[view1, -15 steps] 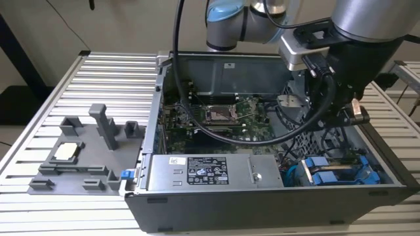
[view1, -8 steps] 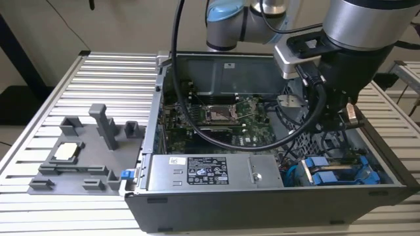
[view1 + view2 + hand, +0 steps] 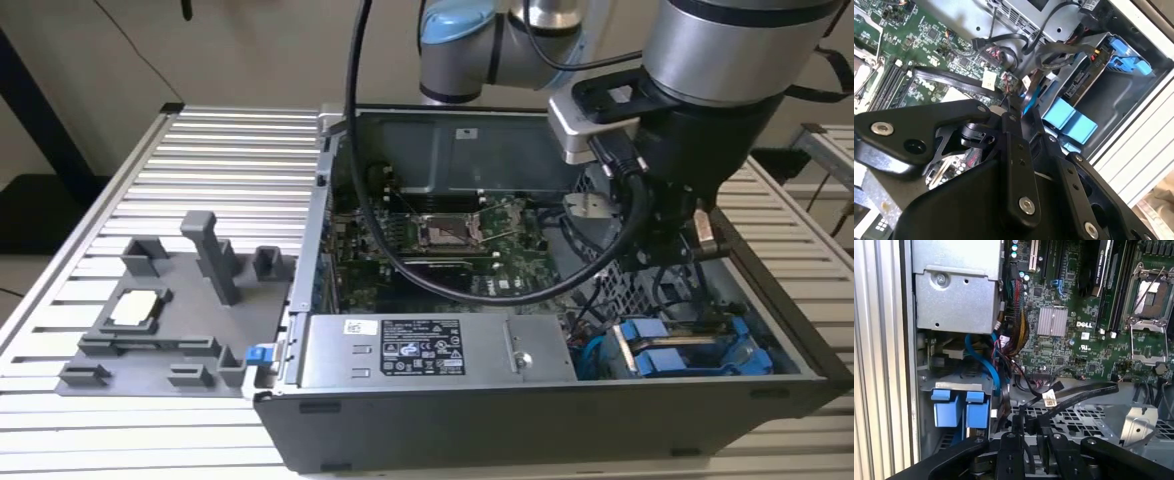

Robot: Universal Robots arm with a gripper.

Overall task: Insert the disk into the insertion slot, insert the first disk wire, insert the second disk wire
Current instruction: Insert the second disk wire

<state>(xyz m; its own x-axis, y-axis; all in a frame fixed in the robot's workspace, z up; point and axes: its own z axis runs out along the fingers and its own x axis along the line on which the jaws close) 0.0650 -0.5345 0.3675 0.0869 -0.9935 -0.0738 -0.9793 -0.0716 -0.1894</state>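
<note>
the disk (image 3: 663, 352) sits in the drive bay at the corner of the open computer case (image 3: 534, 430) on the exterior view's right, just beside the grey power supply (image 3: 414, 350). what shows of it is mostly its bright blue plastic carrier, with two blue tabs side by side (image 3: 960, 408) (image 3: 1068, 118); the metal body is largely hidden. the gripper (image 3: 687, 245) hangs inside the case above a perforated metal panel (image 3: 1079, 420), near the bay. its fingers are slightly apart. a flat black cable with a white tag (image 3: 1079, 392) runs close by it, over the edge of the green motherboard (image 3: 441, 250).
</note>
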